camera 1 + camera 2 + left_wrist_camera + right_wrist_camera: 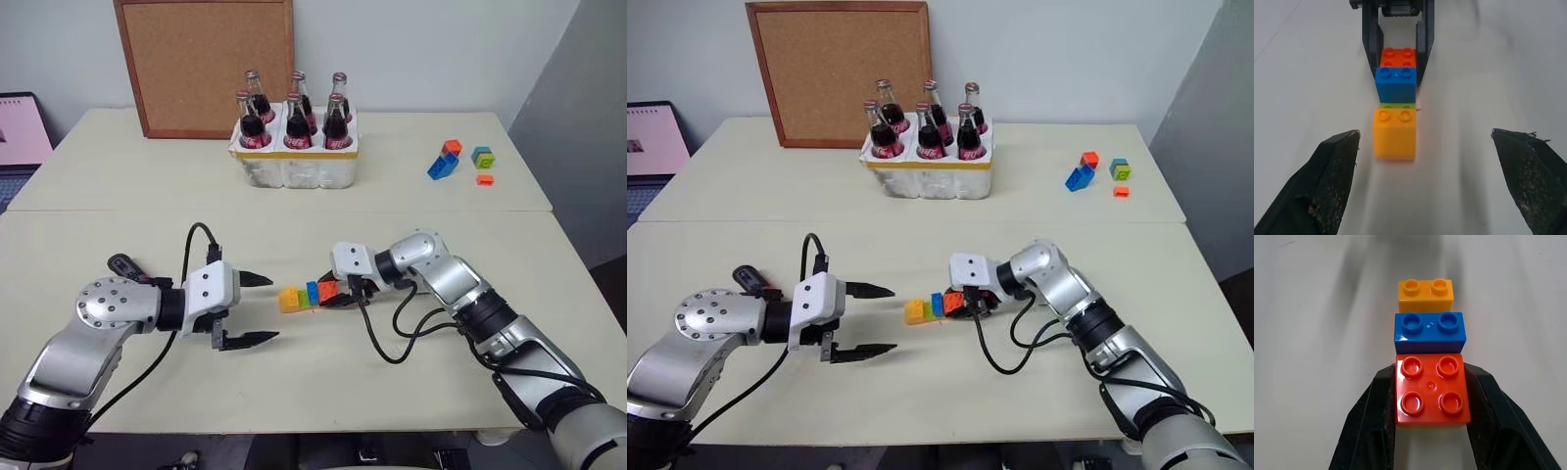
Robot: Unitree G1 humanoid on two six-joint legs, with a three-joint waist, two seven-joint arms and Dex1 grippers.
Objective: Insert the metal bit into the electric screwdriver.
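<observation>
Clamping the orange brick (1432, 390) of the brick row with right pincer (343, 292); left pincer (251, 310) spread wide apart nearby

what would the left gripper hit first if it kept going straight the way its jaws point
Probably the yellow-orange end brick of the brick row, which lies dead ahead between the left gripper's open jaws; depth is hard to judge.

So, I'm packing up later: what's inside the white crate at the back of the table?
Six cola bottles stand in the white crate, in two rows of three. The crate's wall covers their lower parts, so anything else down inside cannot be seen.
</observation>
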